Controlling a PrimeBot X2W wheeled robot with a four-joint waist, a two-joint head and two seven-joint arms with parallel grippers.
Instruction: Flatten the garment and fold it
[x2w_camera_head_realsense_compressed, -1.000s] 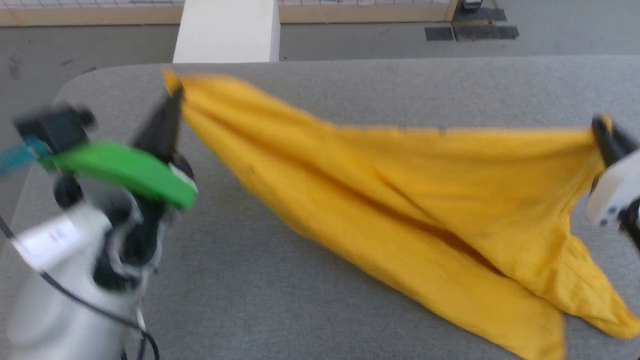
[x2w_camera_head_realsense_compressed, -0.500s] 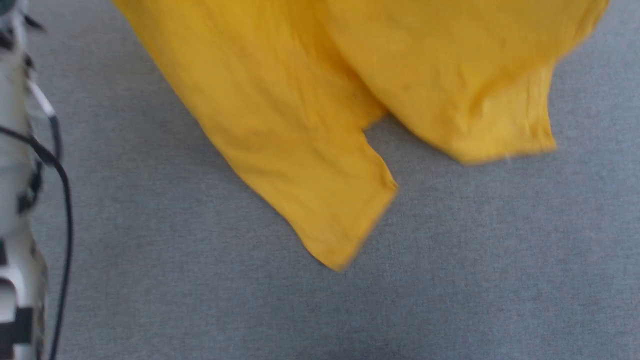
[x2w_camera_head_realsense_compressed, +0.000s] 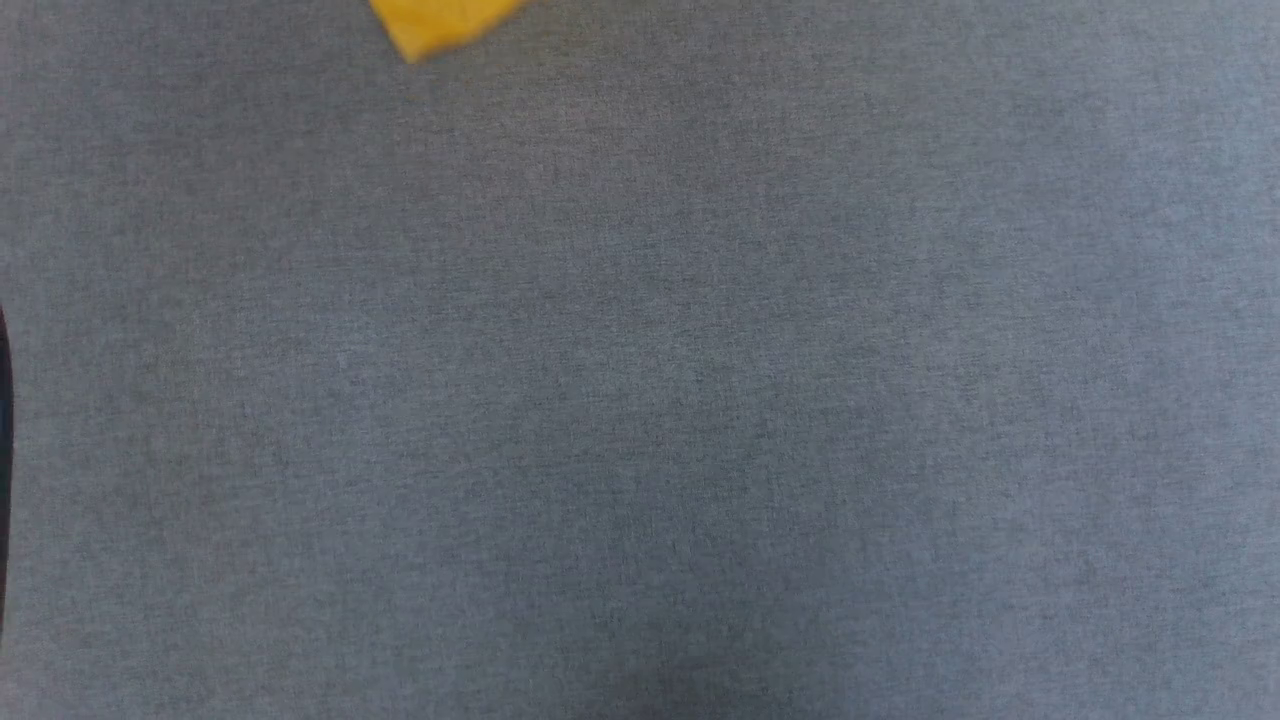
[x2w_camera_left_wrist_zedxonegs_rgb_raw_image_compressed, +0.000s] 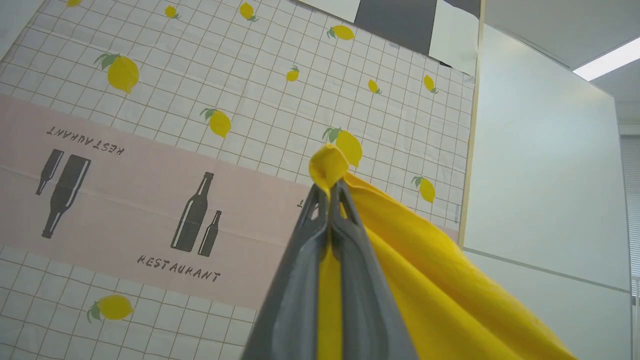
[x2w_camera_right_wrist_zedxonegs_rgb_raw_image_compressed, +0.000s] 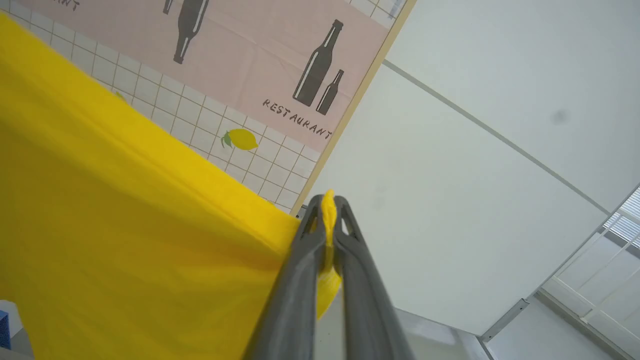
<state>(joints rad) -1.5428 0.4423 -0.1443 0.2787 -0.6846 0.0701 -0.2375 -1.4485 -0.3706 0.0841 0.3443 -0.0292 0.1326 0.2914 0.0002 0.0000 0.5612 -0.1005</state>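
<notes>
Now — your left gripper (x2w_camera_left_wrist_zedxonegs_rgb_raw_image_compressed: 330, 192) is pinching a bunched corner of the garment (x2w_camera_left_wrist_zedxonegs_rgb_raw_image_compressed: 425, 280), fingers closed tight; your right gripper (x2w_camera_right_wrist_zedxonegs_rgb_raw_image_compressed: 328, 210) is clamping another edge likewise. Yellow cloth is draping off both, before the lemon-print wall cloth (x2w_camera_left_wrist_zedxonegs_rgb_raw_image_compressed: 150, 100) — one tip is showing over the grey surface (x2w_camera_head_realsense_compressed: 640, 400).

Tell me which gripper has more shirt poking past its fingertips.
The left gripper: a rounded knob of the garment bulges beyond its tips; the right gripper pinches only a thin sliver.
</notes>
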